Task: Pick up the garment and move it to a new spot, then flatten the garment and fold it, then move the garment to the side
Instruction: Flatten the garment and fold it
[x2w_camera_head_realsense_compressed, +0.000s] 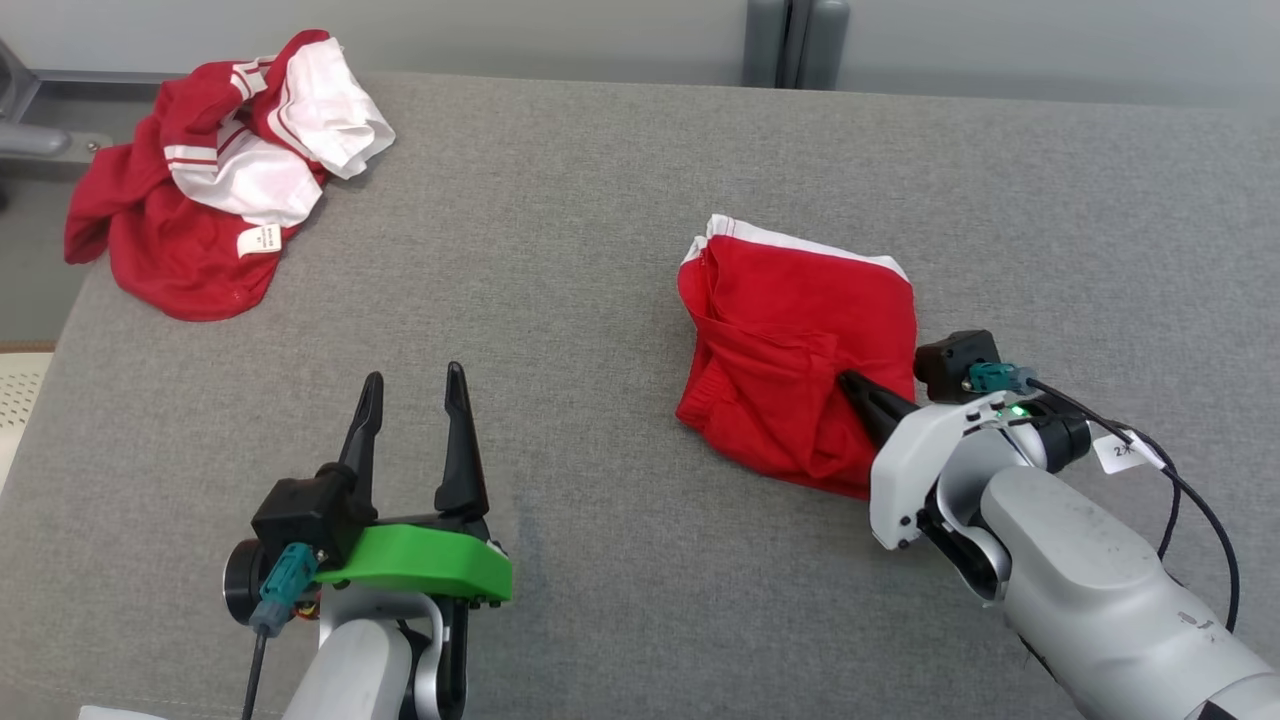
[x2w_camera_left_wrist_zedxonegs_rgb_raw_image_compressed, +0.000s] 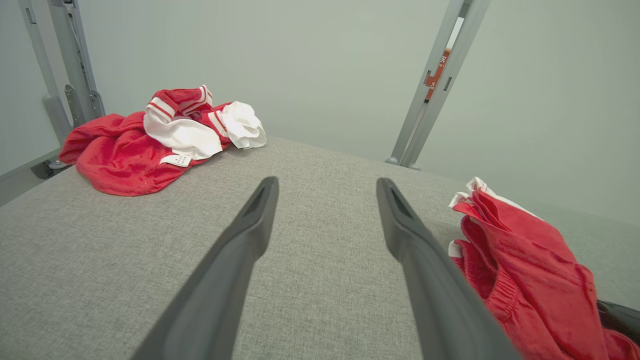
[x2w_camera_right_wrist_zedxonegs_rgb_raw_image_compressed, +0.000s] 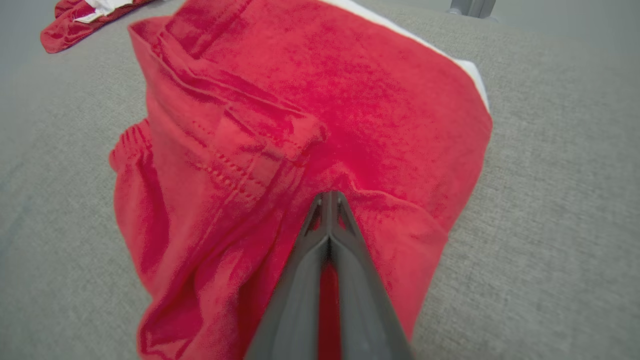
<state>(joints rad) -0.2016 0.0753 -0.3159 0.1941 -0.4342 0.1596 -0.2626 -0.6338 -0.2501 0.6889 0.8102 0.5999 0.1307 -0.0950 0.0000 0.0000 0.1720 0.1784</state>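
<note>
Found right dark two-fingered gripper (x2w_camera_head_realsense_compressed: 852, 382) clamped on folded red white-trimmed cloth garment (x2w_camera_head_realsense_compressed: 790, 300), left gripper (x2w_camera_head_realsense_compressed: 413, 385) agape, empty; judged low, slow sideways slide best.

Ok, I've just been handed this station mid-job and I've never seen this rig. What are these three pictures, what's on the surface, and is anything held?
This is a two-armed robot. The overview comes from a camera on its head, looking down at a grey fabric-covered table. The other two pictures come from a camera on each wrist, looking along that arm's two dark fingers. The left end effector is open over bare table and holds nothing. The right end effector is shut, pinching a fold near the middle of the folded red cloth garment with white trim. Its wrist picture shows the closed fingers meeting in the cloth. A crumpled red and white cloth garment lies apart at the far left corner.
</note>
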